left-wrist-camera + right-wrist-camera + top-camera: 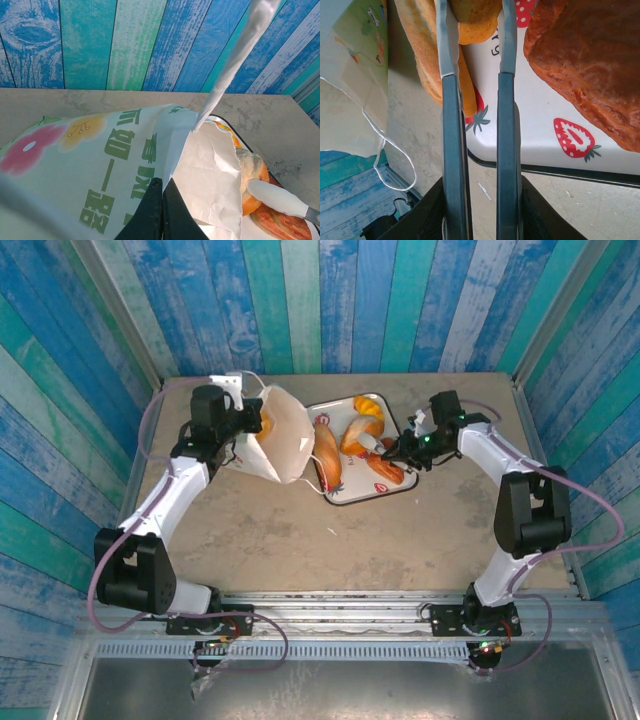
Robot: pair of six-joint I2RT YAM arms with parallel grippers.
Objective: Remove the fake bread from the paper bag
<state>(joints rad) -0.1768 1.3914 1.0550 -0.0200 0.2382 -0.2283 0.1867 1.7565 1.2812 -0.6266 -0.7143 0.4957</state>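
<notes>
The white paper bag (285, 435) stands tilted at the back left of the table, its printed side (100, 150) showing green lettering and flowers. My left gripper (163, 186) is shut on the bag's edge, also seen from above (245, 432). Several pieces of fake bread lie on the strawberry-print tray (345, 498): a long roll (327, 455), an orange pastry (362, 428) and a brown pastry (590, 60). My right gripper (480, 215) is shut on metal tongs (505, 125), whose arms stand on either side of an orange bun (472, 22) over the tray.
The bag's thin loop handle (395, 160) hangs beside the tray's left rim. Blue and green plank walls (330, 300) close in the back and sides. Bare table (330, 550) lies in front of the tray and bag.
</notes>
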